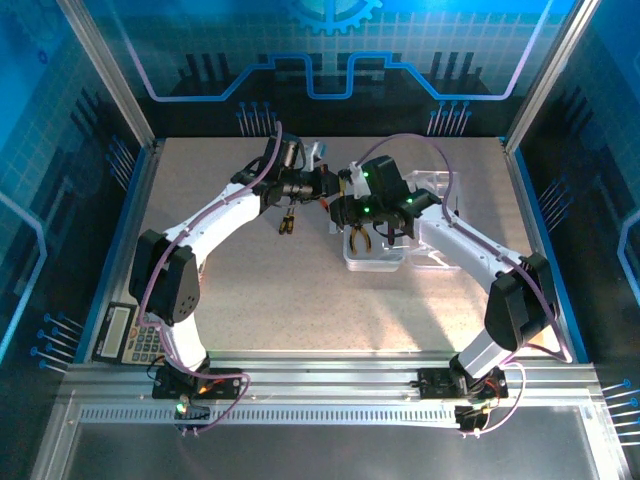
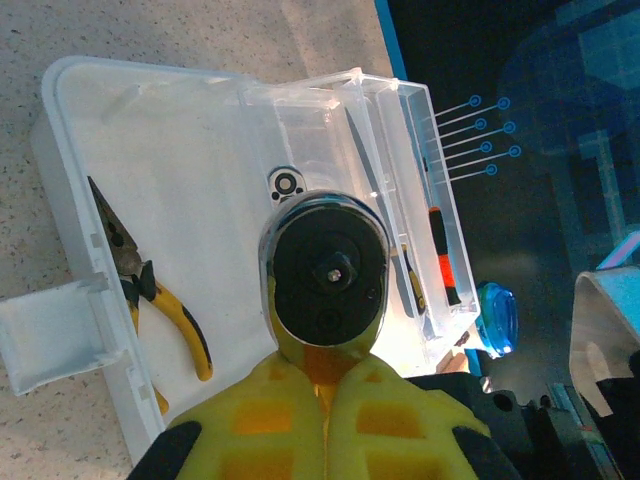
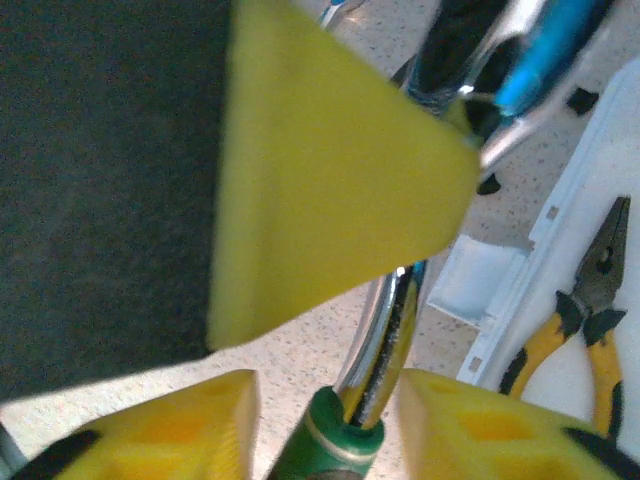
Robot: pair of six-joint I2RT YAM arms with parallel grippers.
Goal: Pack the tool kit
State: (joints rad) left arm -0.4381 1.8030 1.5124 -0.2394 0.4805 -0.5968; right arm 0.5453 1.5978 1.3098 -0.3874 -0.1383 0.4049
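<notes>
Left wrist view: looking onto the open case [image 2: 180, 130]. Clamped shut in left claw [image 2: 325, 362]: chrome tool [image 2: 325, 270], round head held up in front of the case. Lying inside the case: pliers [image 2: 160, 300] by one long edge, screwdriver [image 2: 442, 255] in the far slot. Set round the tool's shaft, just off the case's edge: right claw [image 3: 325, 400], jaws part open, gap showing on one side, no firm hold yet. Prob. solid steel: heavy for its size, stiff, slick plating. Best taken on the shaft near the green collar [image 3: 325, 445], not the polished head. Case likely thin and brittle, so lower the tool in, don't drop it.
</notes>
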